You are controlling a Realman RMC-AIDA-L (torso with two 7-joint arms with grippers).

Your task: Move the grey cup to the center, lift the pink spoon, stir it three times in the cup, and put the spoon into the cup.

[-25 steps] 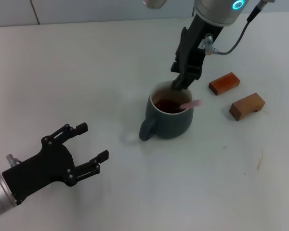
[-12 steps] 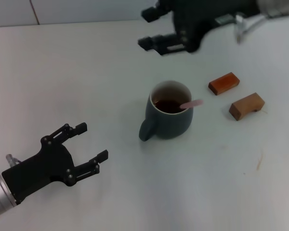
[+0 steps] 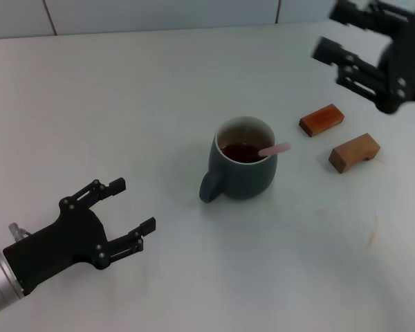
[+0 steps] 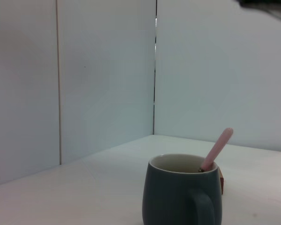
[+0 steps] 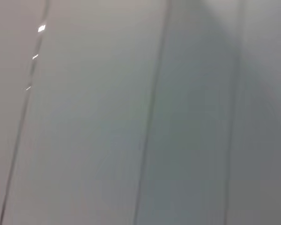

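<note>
- Cup (image 3: 244,160), dark grey, sits on the white table (image 3: 124,104) near the middle of my head view, its handle pointing toward 7 o'clock and brown liquid inside.
- Spoon (image 3: 273,149) stands in the cup, its bowl down in the liquid and its pink handle leaning on the rim toward 3 o'clock; from my left wrist (image 4: 217,149) the handle shows slanting up above the rim.
- My right claw (image 3: 348,47) hangs at about 1 o'clock from the cup, well apart from it, fingers spread and holding nothing.
- My left claw (image 3: 128,207) waits low at about 8 o'clock from the cup, fingers apart and empty, well clear of it.
- Two brown wooden blocks (image 3: 321,120) (image 3: 355,152) lie at 3 o'clock from the cup, near each other but apart.
</note>
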